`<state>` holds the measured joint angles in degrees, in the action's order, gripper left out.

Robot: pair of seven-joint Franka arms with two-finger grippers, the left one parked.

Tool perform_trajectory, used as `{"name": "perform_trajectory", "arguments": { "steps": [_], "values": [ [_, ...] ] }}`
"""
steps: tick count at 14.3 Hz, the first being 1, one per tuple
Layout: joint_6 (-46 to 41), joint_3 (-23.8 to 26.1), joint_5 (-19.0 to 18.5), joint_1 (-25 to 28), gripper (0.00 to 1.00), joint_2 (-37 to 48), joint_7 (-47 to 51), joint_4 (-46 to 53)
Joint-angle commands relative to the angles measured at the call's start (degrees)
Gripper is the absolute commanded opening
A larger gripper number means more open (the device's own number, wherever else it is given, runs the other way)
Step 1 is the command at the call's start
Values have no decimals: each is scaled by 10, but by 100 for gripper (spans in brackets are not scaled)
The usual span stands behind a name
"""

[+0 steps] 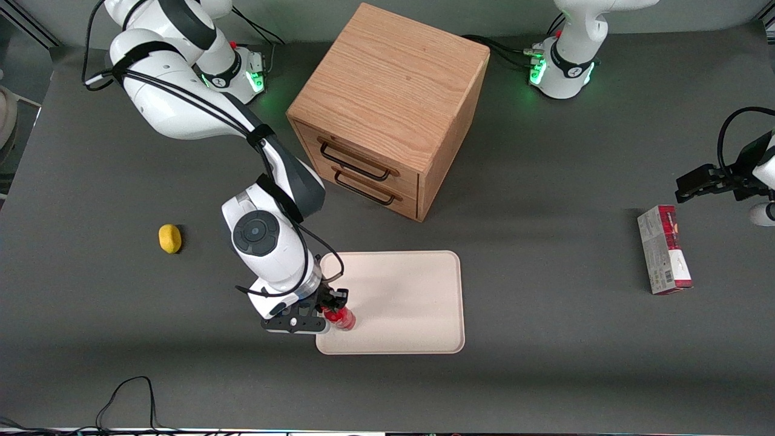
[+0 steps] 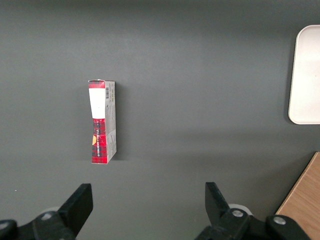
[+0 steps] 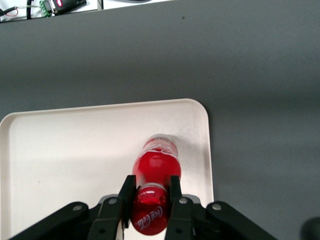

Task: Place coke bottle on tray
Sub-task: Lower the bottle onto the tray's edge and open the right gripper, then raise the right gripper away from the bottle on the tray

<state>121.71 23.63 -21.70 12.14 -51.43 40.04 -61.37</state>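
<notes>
The coke bottle is all red with a red cap and white script. It stands upright over the tray, near the tray's corner nearest the front camera on the working arm's side. My gripper is shut on the bottle's neck. In the right wrist view the two black fingers clamp the bottle just under its cap, above the cream-white tray. I cannot tell whether the bottle's base touches the tray.
A wooden two-drawer cabinet stands farther from the front camera than the tray. A yellow lemon lies toward the working arm's end. A red-and-grey carton lies toward the parked arm's end and shows in the left wrist view.
</notes>
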Motion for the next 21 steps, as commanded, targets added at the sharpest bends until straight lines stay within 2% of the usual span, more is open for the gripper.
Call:
{"name": "perform_trajectory", "arguments": {
  "steps": [1, 2, 3, 4, 5, 6, 7, 11, 14, 16, 17, 18, 19, 21],
  "values": [
    [2, -12, -15, 6, 0, -6, 6, 24],
    [3, -15, -15, 6, 0, -6, 6, 24],
    [3, -15, -15, 6, 4, -6, 6, 22],
    [3, -16, -16, 6, 30, -6, 8, 18],
    [7, -16, -16, 6, 46, -5, 8, 11],
    [16, -16, -16, 6, 77, -5, 8, 7],
    [23, -17, -20, 7, 99, -4, 9, 1],
    [24, -20, -22, 7, 100, 18, 10, -9],
    [-28, -39, -6, 7, 100, 91, 2, -55],
    [-50, -73, 77, -1, 100, 171, -43, -118],
    [-61, -92, 126, -11, 100, 224, -93, -162],
    [-73, -108, 160, -19, 100, 263, -136, -195],
    [-95, -129, 178, -25, 100, 300, -167, -224],
    [-166, -161, 185, -28, 100, 384, -207, -278]
  ]
}}
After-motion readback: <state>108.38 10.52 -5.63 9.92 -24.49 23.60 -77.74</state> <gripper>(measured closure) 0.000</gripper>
